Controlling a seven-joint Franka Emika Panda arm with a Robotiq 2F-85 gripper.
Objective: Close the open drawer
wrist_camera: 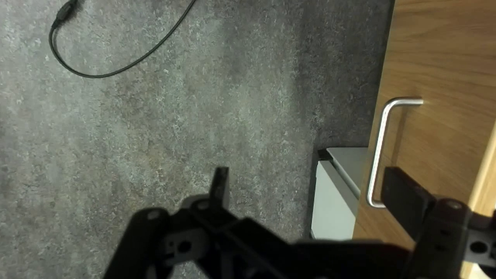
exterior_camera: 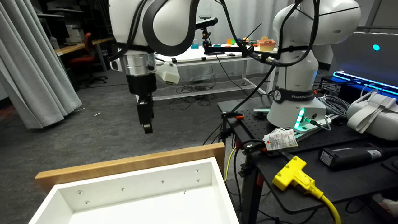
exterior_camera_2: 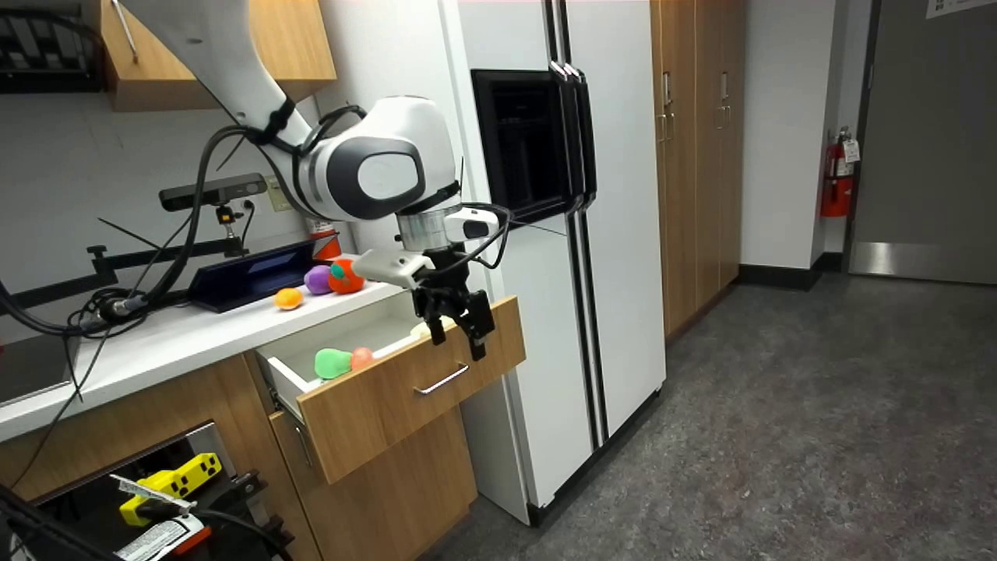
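Observation:
The drawer (exterior_camera: 133, 172) stands open. It is a shallow white box with a wood front, and it also shows in an exterior view (exterior_camera_2: 374, 417). Its wood front fills the right of the wrist view (wrist_camera: 438, 69). A silver bar handle (wrist_camera: 381, 151) is on the front's outer face; it shows in an exterior view too (exterior_camera_2: 442, 379). My gripper (wrist_camera: 310, 190) is open with nothing between its fingers. It points down on the outer side of the drawer front, near the handle, in both exterior views (exterior_camera: 147, 127) (exterior_camera_2: 458, 347). I cannot tell whether it touches the front.
A green toy (exterior_camera_2: 333, 364) and a pinkish toy (exterior_camera_2: 362, 358) show inside the drawer. A white fridge (exterior_camera_2: 623, 234) stands beside it. The counter (exterior_camera_2: 210, 331) above holds toys and a laptop. A black table (exterior_camera: 311, 183) bears the robot base and a yellow power splitter (exterior_camera: 290, 172).

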